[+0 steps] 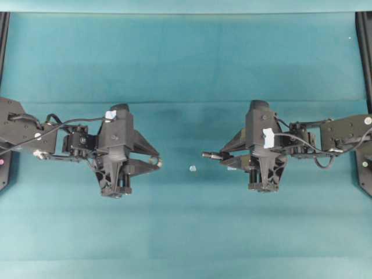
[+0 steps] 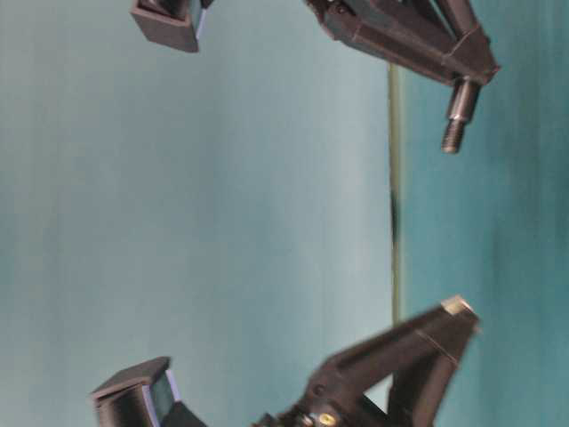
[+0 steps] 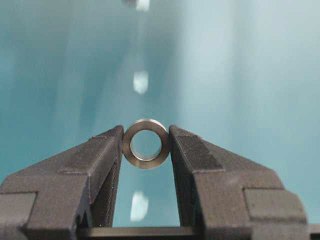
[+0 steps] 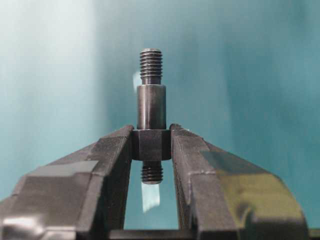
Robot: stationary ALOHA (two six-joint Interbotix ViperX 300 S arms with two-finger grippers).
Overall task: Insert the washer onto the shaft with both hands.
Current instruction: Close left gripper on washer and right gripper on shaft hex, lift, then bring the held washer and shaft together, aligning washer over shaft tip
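Note:
The washer, a silvery ring, stands on edge between the fingertips of my left gripper, which is shut on its rim. From overhead it is a small glint at the tip of the left gripper, left of centre. My right gripper is shut on the thick collar of the dark shaft, whose threaded end sticks out past the fingertips. Overhead, the shaft points left from the right gripper towards the washer, with a gap between the two. At table level the shaft and the washer face each other.
A tiny pale speck lies on the teal cloth between the two grippers, slightly nearer the front. Black frame rails run along the left and right edges of the table.

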